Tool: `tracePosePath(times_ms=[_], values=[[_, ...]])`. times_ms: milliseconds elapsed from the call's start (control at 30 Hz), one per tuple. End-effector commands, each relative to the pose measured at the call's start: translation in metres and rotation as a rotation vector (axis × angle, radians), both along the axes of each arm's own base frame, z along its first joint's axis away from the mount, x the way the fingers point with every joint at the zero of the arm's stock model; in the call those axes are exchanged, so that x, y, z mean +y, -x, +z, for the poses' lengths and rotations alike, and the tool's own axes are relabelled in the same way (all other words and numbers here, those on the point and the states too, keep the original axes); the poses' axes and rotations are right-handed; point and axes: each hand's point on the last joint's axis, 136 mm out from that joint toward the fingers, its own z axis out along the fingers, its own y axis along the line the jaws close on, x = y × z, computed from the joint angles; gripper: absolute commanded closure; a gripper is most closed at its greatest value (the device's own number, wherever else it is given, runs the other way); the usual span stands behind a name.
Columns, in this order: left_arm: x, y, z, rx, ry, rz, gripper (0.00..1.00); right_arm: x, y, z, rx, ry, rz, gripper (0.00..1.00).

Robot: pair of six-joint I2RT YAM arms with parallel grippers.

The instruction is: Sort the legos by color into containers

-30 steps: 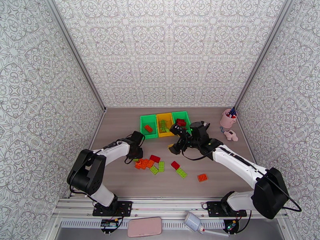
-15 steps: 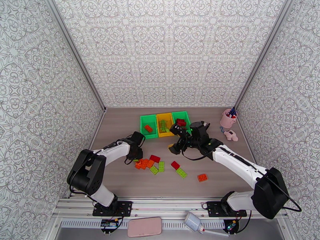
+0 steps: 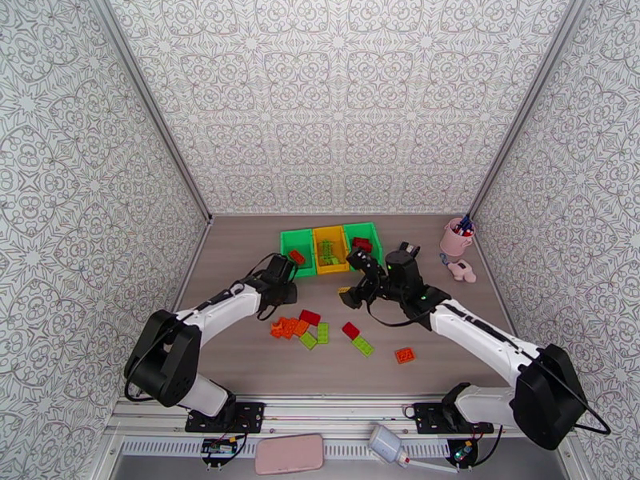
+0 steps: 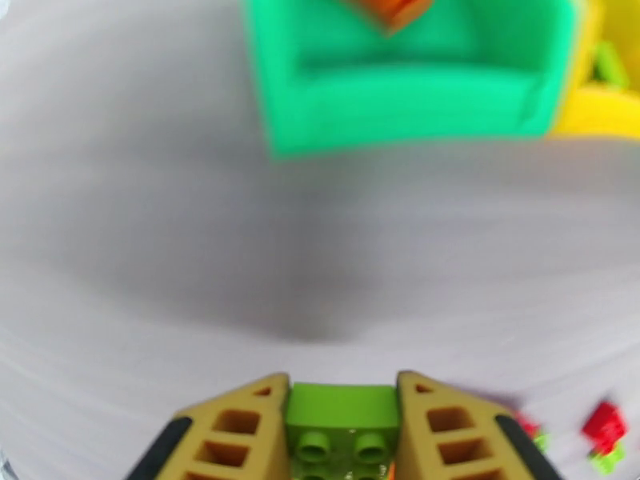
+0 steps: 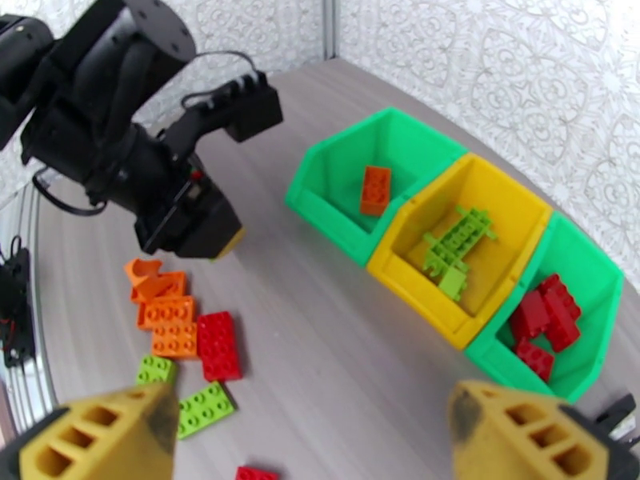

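Grey wood-grain tabletop [image 3: 240,354]: your left arm [image 3: 228,302] stretches toward its far edge, left gripper [image 4: 342,384] pinching a lime green studded plastic brick [image 4: 342,426]; right gripper [image 5: 312,410] hangs wide apart.

Light falls soft and even from above, leaving only faint shadows on the table [image 3: 264,370]. My left wrist view is smeared (the green bin [image 4: 408,98] worst), though the lime brick [image 4: 342,430] in my left gripper [image 4: 342,394] looks sharp. The right wrist view is crisp.

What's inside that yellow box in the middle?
A few lime green bricks lie piled in the yellow bin. Whatever lies beneath that pile is covered.
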Motion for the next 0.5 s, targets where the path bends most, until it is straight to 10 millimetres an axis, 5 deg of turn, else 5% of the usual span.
tracePosePath(times_ms=[0,233,467], values=[[-0.036,-0.046,0.058,-0.228,0.099,-0.024,0.69,-0.009,-0.004,0.013,-0.032,-0.048,-0.07,0.08],[-0.09,-0.098,0.092,-0.374,0.169,-0.077,0.7,-0.027,-0.006,0.014,-0.054,-0.053,-0.154,0.08],[-0.119,-0.149,0.083,-0.393,0.173,-0.09,0.7,-0.037,-0.001,0.018,-0.066,-0.059,-0.19,0.08]])
